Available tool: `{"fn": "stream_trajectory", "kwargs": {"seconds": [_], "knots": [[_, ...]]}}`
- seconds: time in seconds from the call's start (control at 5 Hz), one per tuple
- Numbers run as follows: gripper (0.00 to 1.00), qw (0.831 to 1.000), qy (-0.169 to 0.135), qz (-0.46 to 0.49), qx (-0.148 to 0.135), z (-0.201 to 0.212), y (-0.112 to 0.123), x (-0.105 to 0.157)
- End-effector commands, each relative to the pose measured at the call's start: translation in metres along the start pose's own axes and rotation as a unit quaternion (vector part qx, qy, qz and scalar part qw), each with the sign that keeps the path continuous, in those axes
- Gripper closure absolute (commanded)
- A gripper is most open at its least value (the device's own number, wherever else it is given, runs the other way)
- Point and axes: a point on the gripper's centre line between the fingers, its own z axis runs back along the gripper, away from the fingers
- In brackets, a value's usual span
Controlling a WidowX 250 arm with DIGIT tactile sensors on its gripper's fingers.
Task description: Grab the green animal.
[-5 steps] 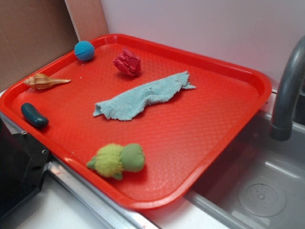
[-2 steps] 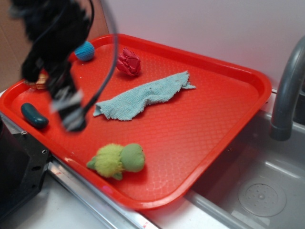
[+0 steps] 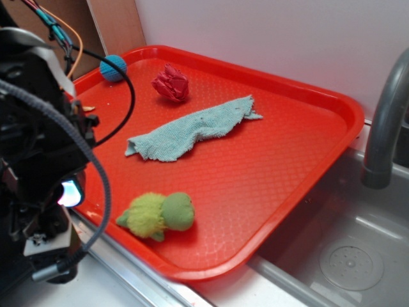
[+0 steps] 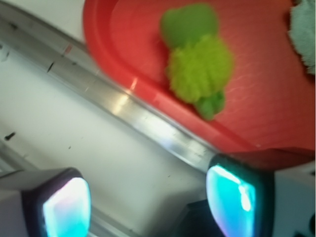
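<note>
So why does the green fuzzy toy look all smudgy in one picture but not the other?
In the wrist view the green animal is soft and out of focus, the whole picture slightly blurred, and the gripper pads glow bright teal. In the exterior view the toy is sharper, with a small shadow beside it on the red tray.

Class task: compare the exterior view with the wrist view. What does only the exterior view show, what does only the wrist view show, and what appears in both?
Only the exterior view shows the blue ball, the crumpled red item, the grey faucet and the sink basin. Only the wrist view shows both of the gripper's glowing pads, with its fingers apart. Both show the green animal, the red tray and the light-blue rag.
</note>
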Motion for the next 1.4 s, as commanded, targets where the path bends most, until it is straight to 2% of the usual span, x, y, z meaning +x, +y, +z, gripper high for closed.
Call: {"fn": "stream_trajectory", "kwargs": {"seconds": [0.0,0.2,0.4,0.6,0.8,1.0,1.2], "knots": [[0.00,1.000,-0.008,0.002,-0.003,0.005,-0.005,-0.003],[0.00,0.997,-0.047,-0.043,0.039,0.003,0.002,-0.010],[0.00,0.992,-0.072,-0.083,0.057,-0.009,0.016,0.018],[0.00,0.991,-0.072,-0.099,0.053,-0.022,0.017,0.035],[0.00,0.994,-0.054,-0.075,0.049,-0.029,0.025,0.049],[0.00,0.996,-0.049,-0.070,0.023,-0.041,0.029,0.051],[0.00,0.997,-0.030,-0.071,0.007,-0.052,0.031,0.058]]}}
